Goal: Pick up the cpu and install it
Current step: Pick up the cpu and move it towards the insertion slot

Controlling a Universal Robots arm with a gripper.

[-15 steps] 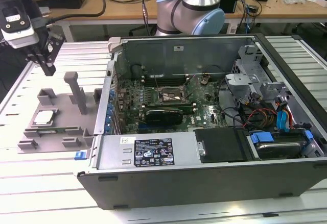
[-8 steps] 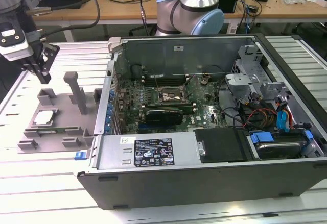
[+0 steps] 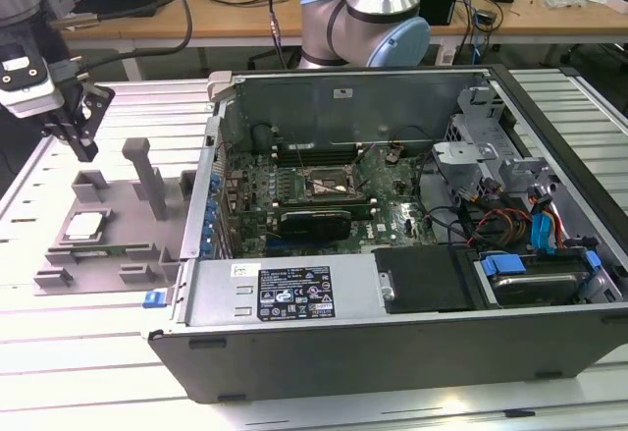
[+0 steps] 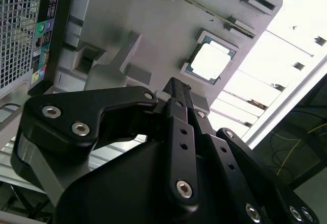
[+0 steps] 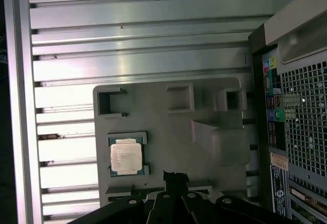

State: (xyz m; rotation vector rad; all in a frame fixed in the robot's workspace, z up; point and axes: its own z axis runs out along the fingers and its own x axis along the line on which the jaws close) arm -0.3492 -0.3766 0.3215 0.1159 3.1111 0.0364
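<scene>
Your cpu (image 3: pixel 83 225) was a small flat square with a pale silvery metal top and a thin green border, which showed in both wrist views (image 4: pixel 210 60) (image 5: pixel 126 157). It lay flat in a shallow pocket of the grey fixture (image 3: pixel 118 210), with low raised lips touching it on two opposite sides.

The fixture sat on a table of ribbed aluminium slats (image 3: pixel 78 352). Just beside it, on the exterior view's right, stood the open computer case (image 3: pixel 392 323), with the dark socket (image 3: pixel 329 188) bare on its board. Behind were wooden desks (image 3: pixel 245 19) strung with cables.

Your gripper (image 3: pixel 83 141) hung above the fixture's far end, apart from the cpu and touching nothing. Its black fingers (image 4: pixel 177 89) were pressed together to one narrow tip and empty; the first wrist view showed that tip (image 5: pixel 175 175) near the cpu's pocket.

Above the cpu the space was free. A tall grey post (image 3: pixel 147 176) rose from the fixture nearby, between the cpu and the case wall.
</scene>
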